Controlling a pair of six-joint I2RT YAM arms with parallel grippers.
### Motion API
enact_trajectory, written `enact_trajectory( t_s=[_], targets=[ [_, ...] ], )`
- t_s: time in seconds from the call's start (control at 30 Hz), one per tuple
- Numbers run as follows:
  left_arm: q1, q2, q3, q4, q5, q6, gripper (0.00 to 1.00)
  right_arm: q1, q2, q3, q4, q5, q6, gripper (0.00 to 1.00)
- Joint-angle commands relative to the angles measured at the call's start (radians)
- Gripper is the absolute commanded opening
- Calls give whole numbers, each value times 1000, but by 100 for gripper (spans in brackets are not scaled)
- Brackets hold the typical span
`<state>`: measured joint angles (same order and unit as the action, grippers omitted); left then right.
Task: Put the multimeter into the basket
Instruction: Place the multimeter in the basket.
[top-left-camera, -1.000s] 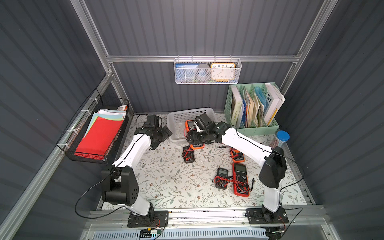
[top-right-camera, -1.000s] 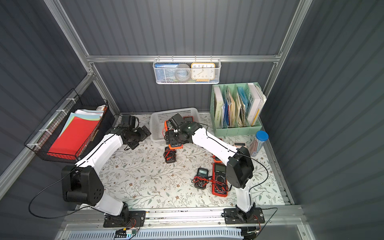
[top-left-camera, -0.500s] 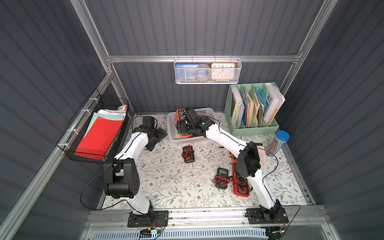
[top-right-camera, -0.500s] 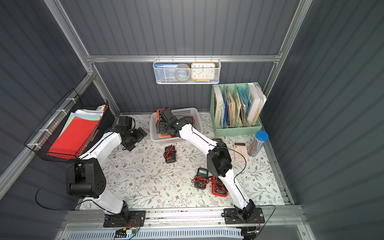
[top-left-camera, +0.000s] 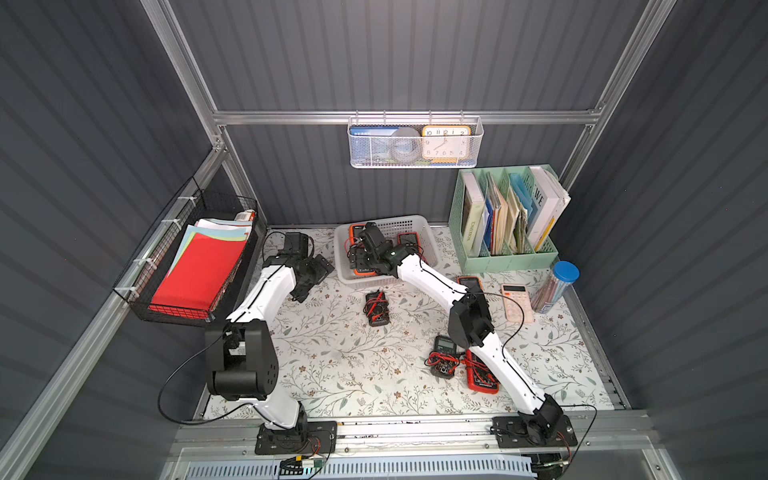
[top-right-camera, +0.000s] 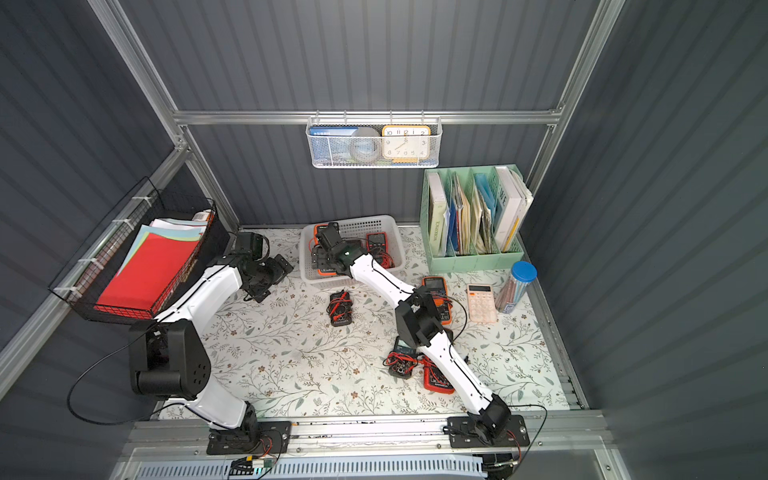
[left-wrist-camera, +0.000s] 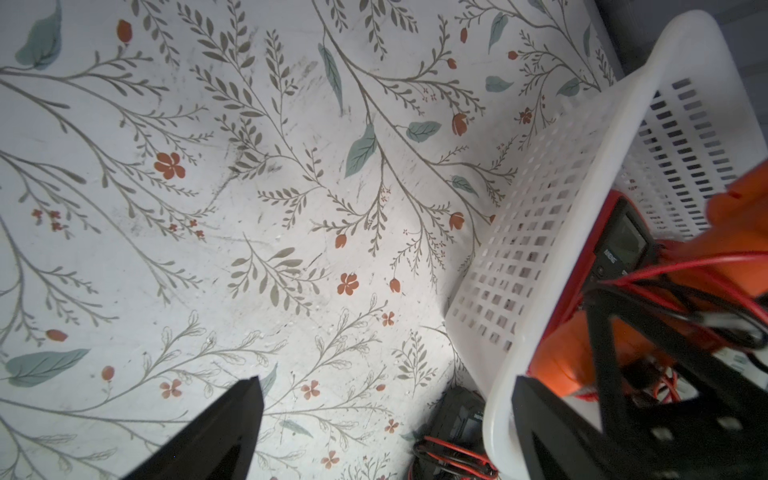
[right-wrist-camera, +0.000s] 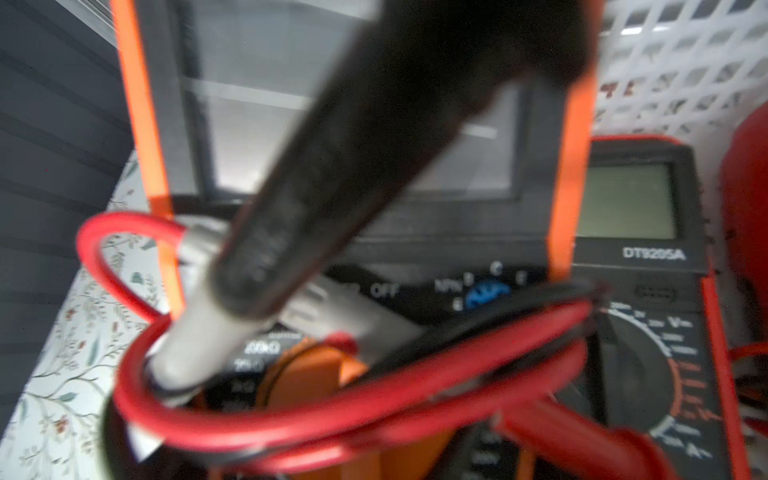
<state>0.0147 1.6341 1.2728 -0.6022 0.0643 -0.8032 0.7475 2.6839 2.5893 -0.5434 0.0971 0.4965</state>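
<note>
Top views: right hand (top-left-camera: 360, 258) clamped on an orange multimeter (top-left-camera: 365, 271) over the basket (top-left-camera: 409, 226) at the desk's (top-left-camera: 332, 353) far edge; left hand (top-left-camera: 313, 279) spread apart.

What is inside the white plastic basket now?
At least two multimeters: an orange multimeter held by the right gripper, a red-edged multimeter beside it, plus red leads. The gripper and arm cover much of the basket floor, so any more cannot be counted.

Multimeter (top-left-camera: 356, 230) in basket (top-left-camera: 415, 226), file rack (top-left-camera: 505, 262) to right
</note>
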Motion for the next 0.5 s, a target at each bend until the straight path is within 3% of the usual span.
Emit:
enact_trajectory(
  t_s=[0.0,0.33,0.47],
  targets=[
    [2,-32,-18,-18,11,-10,99,-3,-11,54,46,-1,9,58],
    [2,-30,-23,-10,9,3,99,22,8,40,-12,-14,-6,59],
    [2,-31,-17,-10,8,4,99,22,-5,11,-13,-10,-14,67]
  ],
)
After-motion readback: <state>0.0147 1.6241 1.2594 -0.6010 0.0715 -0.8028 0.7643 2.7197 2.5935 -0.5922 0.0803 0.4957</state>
